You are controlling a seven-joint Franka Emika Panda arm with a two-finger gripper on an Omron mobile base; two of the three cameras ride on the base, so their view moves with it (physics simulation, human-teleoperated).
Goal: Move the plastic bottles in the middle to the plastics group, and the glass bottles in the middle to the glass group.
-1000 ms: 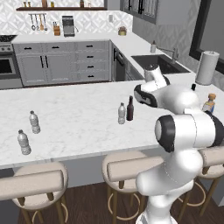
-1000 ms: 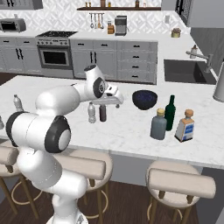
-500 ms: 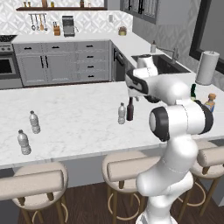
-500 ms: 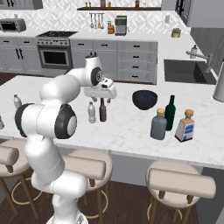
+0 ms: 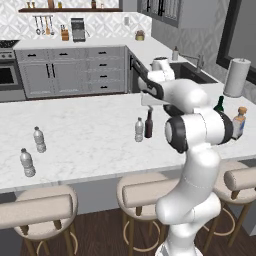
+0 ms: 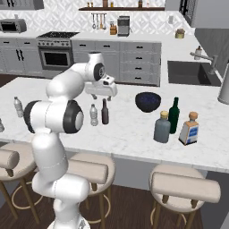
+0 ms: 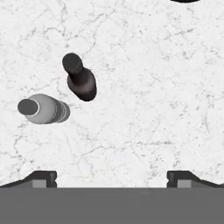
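Observation:
Two bottles stand side by side mid-island: a small clear ribbed water bottle (image 5: 139, 130) (image 6: 93, 115) (image 7: 41, 109) and a slim dark brown bottle (image 5: 148, 124) (image 6: 105, 112) (image 7: 80, 81). My gripper (image 5: 148, 104) (image 6: 102, 95) (image 7: 111, 177) hovers above and just behind them, open and empty, pointing down. The squat grey-blue bottle (image 6: 162, 127) stands beside the green wine bottle (image 6: 174, 115) (image 5: 219, 104) and the squarish blue-label bottle (image 6: 189, 129) (image 5: 239, 121). Two alike water bottles (image 5: 39, 139) (image 5: 27, 162) stand at the island's left end.
A dark bowl (image 6: 148, 101) sits behind the glass bottles. The sink (image 6: 192, 74) and a paper towel roll (image 5: 236, 77) are at the far right. Stools (image 6: 91, 172) line the marble island's (image 5: 85, 130) near edge.
The arm has swung from the right side of the island toward its middle; the open hand now hangs over the brown bottle and the water bottle. No bottle has moved.

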